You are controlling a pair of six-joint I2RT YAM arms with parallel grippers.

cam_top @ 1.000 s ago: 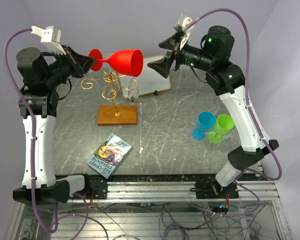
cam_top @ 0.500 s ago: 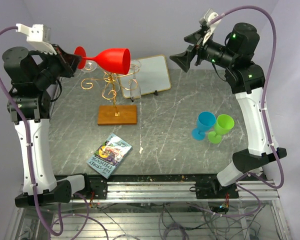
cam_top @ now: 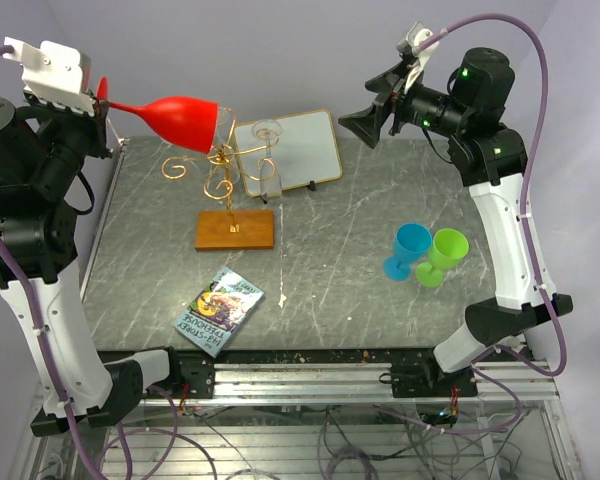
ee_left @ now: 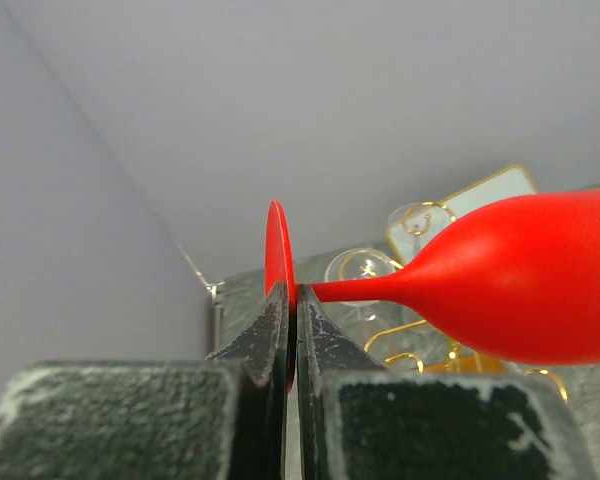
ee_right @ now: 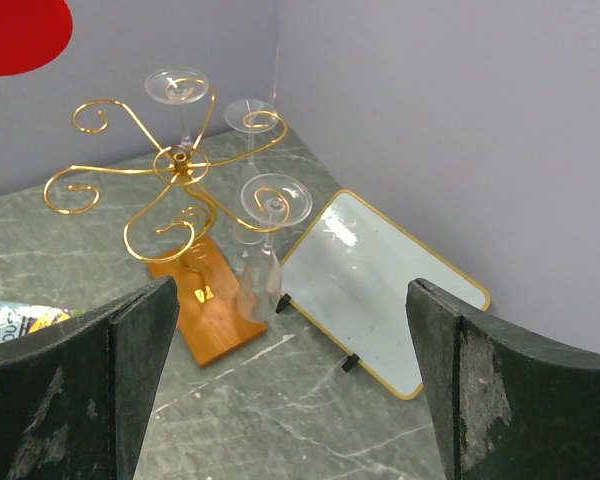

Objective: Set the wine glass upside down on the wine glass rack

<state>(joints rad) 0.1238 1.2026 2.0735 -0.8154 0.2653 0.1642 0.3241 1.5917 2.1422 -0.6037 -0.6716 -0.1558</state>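
Left gripper (ee_left: 291, 305) pinched the red wine glass (cam_top: 180, 118) by its foot, holding it sideways and high at ten o'clock from the wine glass rack (ee_right: 181, 160), seemingly to keep the bowl clear of the scrolls, while the right gripper (cam_top: 373, 103) hung agape at two o'clock.

Left end effector (cam_top: 100, 99) raised leftward with red wine glass (cam_top: 185, 120), right end effector (cam_top: 372, 106) withdrawn

In the left wrist view, the right edge is cutting off the red glass (ee_left: 520, 290), leaving its rim out of sight. The left gripper's (ee_left: 291, 310) jaws are covering the lower foot. In the right wrist view, a finger (ee_right: 70, 390) is hiding most of the book (ee_right: 10, 318).
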